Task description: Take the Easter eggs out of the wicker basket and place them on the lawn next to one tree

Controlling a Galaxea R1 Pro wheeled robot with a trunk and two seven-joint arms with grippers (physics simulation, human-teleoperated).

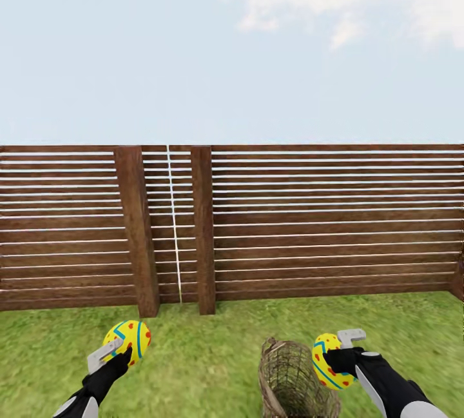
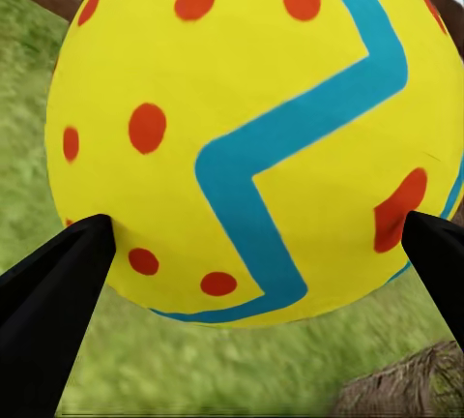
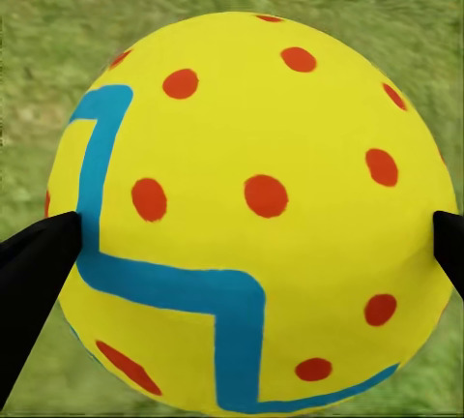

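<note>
Each of my grippers holds a yellow Easter egg with blue zigzags and red dots above the lawn point(image 1: 206, 353). My left gripper point(image 1: 119, 351) is shut on one egg point(image 1: 129, 339) at the lower left; up close, that egg point(image 2: 251, 137) sits between the black fingers point(image 2: 58, 292). My right gripper point(image 1: 335, 357) is shut on another egg point(image 1: 328, 361) at the lower right, just right of the wicker basket point(image 1: 293, 382). The same egg point(image 3: 251, 215) is clamped by dark fingertips point(image 3: 39, 263). The basket stands on the grass at the bottom edge; its inside is partly visible. No tree is in view.
A brown horizontal-slat fence point(image 1: 322, 224) with two thick posts point(image 1: 138, 231) runs across the view a short way ahead, closing off the grass. Open lawn lies between the fence and the basket and to both sides.
</note>
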